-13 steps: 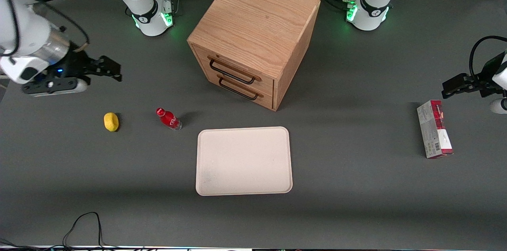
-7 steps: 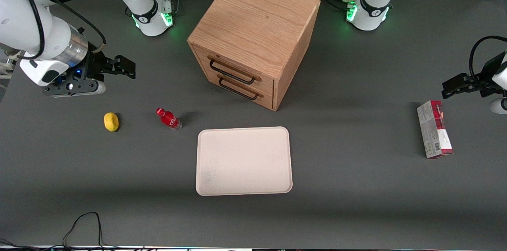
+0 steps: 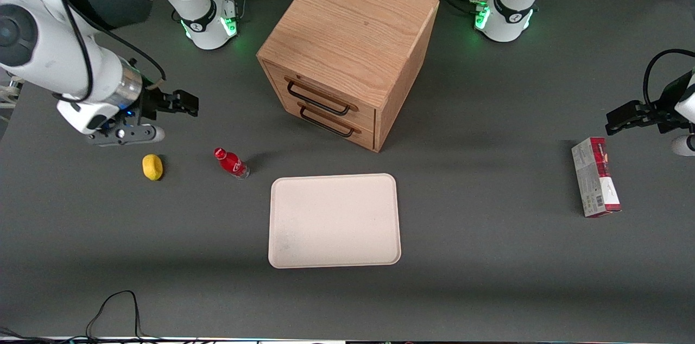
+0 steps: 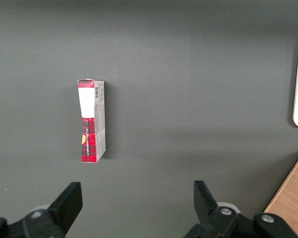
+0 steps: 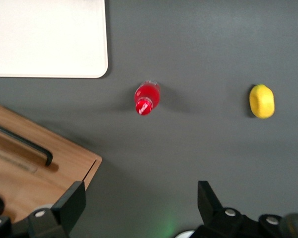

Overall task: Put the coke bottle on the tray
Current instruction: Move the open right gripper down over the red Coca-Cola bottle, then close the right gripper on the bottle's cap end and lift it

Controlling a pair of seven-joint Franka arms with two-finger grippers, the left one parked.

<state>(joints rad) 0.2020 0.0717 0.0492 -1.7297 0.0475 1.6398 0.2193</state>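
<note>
The coke bottle [image 3: 231, 162] [image 5: 147, 96] is small and red with a red cap. It stands upright on the dark table, just off a corner of the cream tray [image 3: 334, 220] [image 5: 44, 37]. Nothing lies on the tray. My gripper [image 3: 168, 119] [image 5: 141, 198] hovers above the table, farther from the front camera than the bottle and toward the working arm's end. It is open with nothing between its fingers, and the bottle is well clear of them.
A yellow lemon [image 3: 152, 166] [image 5: 262, 101] lies beside the bottle, toward the working arm's end. A wooden two-drawer cabinet [image 3: 347, 45] [image 5: 30, 168] stands farther from the front camera than the tray. A red-and-grey carton [image 3: 594, 177] [image 4: 92, 120] lies toward the parked arm's end.
My gripper has travelled from the table's end toward the bottle and the cabinet, staying open. The bottle, lemon and tray have not moved.
</note>
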